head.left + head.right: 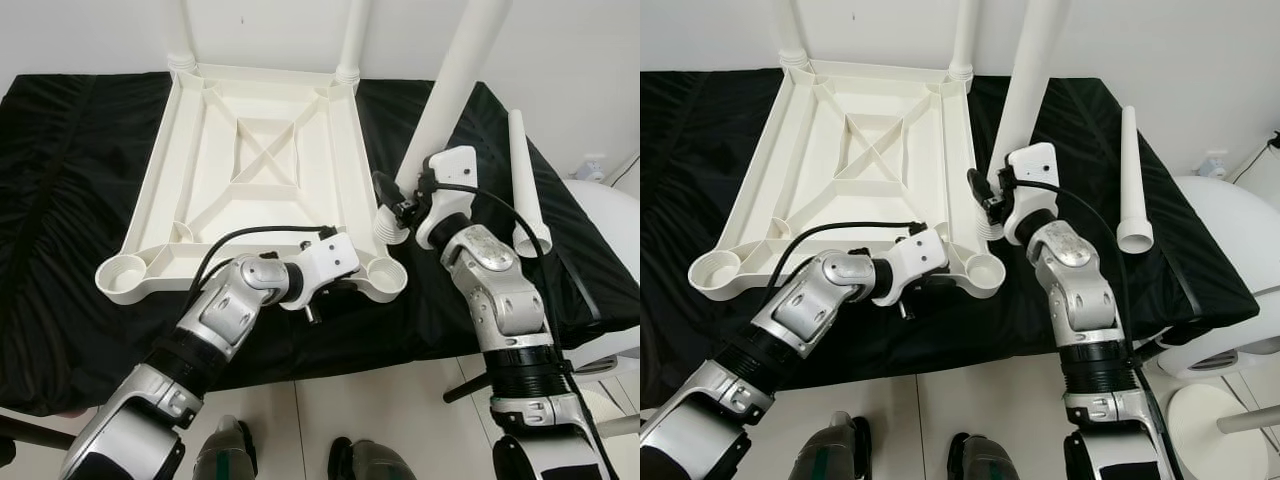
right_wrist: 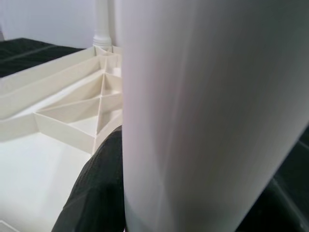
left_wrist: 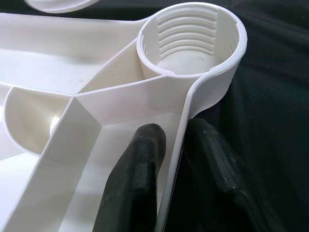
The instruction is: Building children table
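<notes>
On the black-draped bench the upturned table top [image 1: 255,175] lies flat, two legs already standing in its far corners. Your left gripper [image 3: 176,159] pinches the thin near rim beside the empty threaded socket [image 3: 190,38]. Your right gripper [image 1: 392,205] clamps the third leg [image 1: 450,80] low, tilted, threaded end just beside that socket. Judged light, rigid, slick plastic: keep hold near the threads. Fourth leg [image 1: 527,180] lies apart.

Setting: an indoor room, type not determinable
Wall [image 1: 560,60]: plain white, directly behind the work area
Floor [image 1: 340,410]: pale tiles with visible joints
Counter [image 1: 80,200]: draped in wrinkled black cloth
Furnishing: a white rounded piece [image 1: 1230,260] stands beside the counter
</notes>
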Motion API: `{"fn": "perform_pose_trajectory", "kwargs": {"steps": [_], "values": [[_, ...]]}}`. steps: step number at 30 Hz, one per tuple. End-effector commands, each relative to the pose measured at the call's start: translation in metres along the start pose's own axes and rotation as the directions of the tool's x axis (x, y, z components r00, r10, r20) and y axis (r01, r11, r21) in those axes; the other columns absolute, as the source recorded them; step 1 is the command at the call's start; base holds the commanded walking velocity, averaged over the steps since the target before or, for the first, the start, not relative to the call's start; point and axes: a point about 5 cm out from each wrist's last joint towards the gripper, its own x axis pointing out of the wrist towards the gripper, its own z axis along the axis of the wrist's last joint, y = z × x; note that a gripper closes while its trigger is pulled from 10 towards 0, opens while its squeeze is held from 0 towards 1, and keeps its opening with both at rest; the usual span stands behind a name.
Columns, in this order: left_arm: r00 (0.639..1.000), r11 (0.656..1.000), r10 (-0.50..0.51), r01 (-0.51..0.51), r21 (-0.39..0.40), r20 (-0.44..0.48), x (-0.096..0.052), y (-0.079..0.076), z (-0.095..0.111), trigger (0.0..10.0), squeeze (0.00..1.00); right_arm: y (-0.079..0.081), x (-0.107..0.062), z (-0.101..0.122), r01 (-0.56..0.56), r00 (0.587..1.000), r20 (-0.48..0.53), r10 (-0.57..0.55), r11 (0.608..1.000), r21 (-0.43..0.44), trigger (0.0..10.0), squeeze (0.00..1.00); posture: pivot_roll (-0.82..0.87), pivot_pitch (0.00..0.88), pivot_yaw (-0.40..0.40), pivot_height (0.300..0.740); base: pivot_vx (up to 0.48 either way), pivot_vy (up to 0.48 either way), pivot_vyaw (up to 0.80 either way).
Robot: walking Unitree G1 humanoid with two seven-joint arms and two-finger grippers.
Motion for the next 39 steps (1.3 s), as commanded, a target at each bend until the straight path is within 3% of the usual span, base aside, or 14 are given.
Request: {"fn": "perform_pose_trajectory", "kwargs": {"steps": [1, 13, 14, 15, 17, 18, 19, 23, 24, 25, 26, 30, 32, 39], "values": [[1.000, 0.996, 0.003, -0.003, 0.090, 0.005, -0.0005, 0.0064, 0.0102, 10.0, 0.00, -0.0024, -0.0031, 0.0029, 0.001, 1.000, 0.005, -0.001, 1.000, 0.017, 10.0, 0.00, 0.02, 0.087, -0.052, 0.740, 0.000, 0.000, 0.00], [1.000, 0.996, 0.004, -0.005, 0.091, 0.014, -0.0012, 0.0072, 0.0111, 10.0, 0.00, -0.0002, -0.0079, 0.0031, -0.024, 1.000, -0.003, 0.024, 0.998, 0.060, 10.0, 0.00, 0.02, 0.091, -0.050, 0.740, 0.000, 0.000, 0.00], [1.000, 0.997, 0.006, -0.008, 0.083, 0.025, -0.0019, 0.0077, 0.0116, 9.1, 0.00, 0.0002, -0.0089, 0.0028, -0.026, 1.000, -0.005, 0.027, 0.998, 0.057, 10.0, 0.00, 0.02, 0.092, -0.049, 0.740, 0.000, 0.000, 0.00], [0.999, 0.997, 0.002, -0.005, 0.076, 0.033, -0.0026, 0.0078, 0.0121, 0.0, 0.00, 0.0002, -0.0096, 0.0026, -0.027, 1.000, -0.007, 0.028, 0.998, 0.055, 10.0, 0.00, 0.02, 0.091, -0.048, 0.740, 0.000, 0.000, 0.00], [0.999, 0.997, -0.001, -0.002, 0.072, 0.039, -0.0030, 0.0077, 0.0125, 0.0, 0.00, 0.0002, -0.0101, 0.0025, -0.028, 1.000, -0.007, 0.028, 0.998, 0.054, 10.0, 0.00, 0.02, 0.092, -0.049, 0.740, 0.000, 0.000, 0.00], [0.999, 0.997, 0.004, -0.007, 0.075, 0.035, -0.0029, 0.0081, 0.0125, 1.8, 0.00, 0.0000, -0.0105, 0.0027, -0.028, 1.000, -0.008, 0.029, 0.998, 0.053, 10.0, 0.00, 0.02, 0.092, -0.049, 0.740, 0.000, 0.000, 0.00], [1.000, 0.996, 0.017, -0.019, 0.086, 0.022, -0.0021, 0.0093, 0.0118, 10.0, 0.00, -0.0004, -0.0110, 0.0030, -0.028, 1.000, -0.008, 0.028, 0.998, 0.051, 10.0, 0.00, 0.02, 0.092, -0.049, 0.740, 0.000, 0.000, 0.00], [1.000, 0.996, 0.024, -0.026, 0.083, 0.014, -0.0013, 0.0104, 0.0109, 10.0, 0.00, -0.0011, -0.0114, 0.0037, -0.026, 1.000, -0.007, 0.027, 0.999, 0.047, 10.0, 0.00, 0.02, 0.092, -0.049, 0.740, 0.000, 0.000, 0.00], [1.000, 0.997, 0.024, -0.025, 0.074, 0.014, -0.0013, 0.0105, 0.0107, 10.0, 0.84, -0.0012, -0.0115, 0.0038, -0.026, 1.000, -0.007, 0.026, 0.999, 0.046, 10.0, 0.00, 0.02, 0.092, -0.049, 0.740, 0.000, 0.000, 0.00], [1.000, 0.997, 0.024, -0.025, 0.074, 0.014, -0.0013, 0.0105, 0.0107, 10.0, 0.84, -0.0012, -0.0115, 0.0038, -0.026, 1.000, -0.007, 0.026, 0.999, 0.046, 10.0, 0.00, 0.02, 0.092, -0.049, 0.740, 0.000, 0.000, 0.00], [1.000, 0.997, 0.019, -0.020, 0.069, 0.020, -0.0016, 0.0105, 0.0115, 10.0, 1.00, -0.0013, -0.0115, 0.0041, -0.026, 1.000, -0.006, 0.026, 0.999, 0.044, 10.0, 0.00, 0.02, 0.091, -0.048, 0.740, 0.000, 0.000, 0.00], [1.000, 0.996, 0.022, -0.024, 0.082, 0.022, -0.0030, 0.0117, 0.0132, 10.0, 1.00, -0.0013, -0.0113, 0.0044, -0.026, 1.000, -0.005, 0.026, 0.999, 0.043, 10.0, 0.00, 0.02, 0.090, -0.048, 0.740, 0.000, 0.000, 0.00], [1.000, 0.995, 0.018, -0.019, 0.099, 0.018, -0.0036, 0.0116, 0.0135, 10.0, 0.00, -0.0010, -0.0114, 0.0045, -0.028, 1.000, -0.004, 0.028, 0.998, 0.047, 10.0, 0.00, 0.02, 0.090, -0.048, 0.740, 0.000, 0.000, 0.00], [1.000, 0.994, 0.007, -0.009, 0.112, 0.022, -0.0045, 0.0104, 0.0144, 10.0, 0.00, 0.0003, -0.0121, 0.0042, -0.038, 0.999, -0.007, 0.038, 0.998, 0.052, 10.0, 0.00, 0.02, 0.092, -0.048, 0.740, 0.000, 0.000, 0.00]]}}
